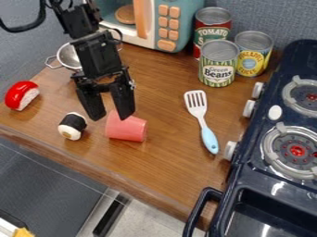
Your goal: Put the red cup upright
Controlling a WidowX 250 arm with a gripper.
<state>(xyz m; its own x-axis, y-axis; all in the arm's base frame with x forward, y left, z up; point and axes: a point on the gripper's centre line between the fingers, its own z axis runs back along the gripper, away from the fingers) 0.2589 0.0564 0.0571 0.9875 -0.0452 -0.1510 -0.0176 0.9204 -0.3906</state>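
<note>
1. Counter (pixel 176 169): wood top. Its front edge runs at a slant from the left of the view to the lower middle.
2. Stove (pixel 282 176): along the counter's right side. Its knobs point toward the wood, and its handle (pixel 198 209) juts out at the lower corner.
3. Microwave (pixel 167 23): at the back, door shut, a round brown disc (pixel 125 15) inside.
4. Gripper (pixel 110 116): hangs over the left half of the counter, pointing down. State: released, fingers spread apart with a gap between them. One finger overlaps the far part of the cup in the view; contact cannot be determined.
5. Cans: tomato (pixel 212 28), pineapple (pixel 252 54) and beans (pixel 218 65), upright in a tight group at the back, near the stove.
6. Spatula (pixel 201 111): flat, head toward the beans, handle end near the stove knobs. A stretch of wood separates it from the cup.
7. Cup (pixel 127 128): red, lying on its side below the gripper. Wood extends between it and the front edge.
8. Strainer (pixel 69 56): behind the arm, partly hidden.
9. Red toy (pixel 22 96): near the counter's left edge.
10. Roll (pixel 72 126): left of the cup, apart from it, near the front edge.
11. White oval (pixel 275 112): on the stove, between the burners and the knobs.
</note>
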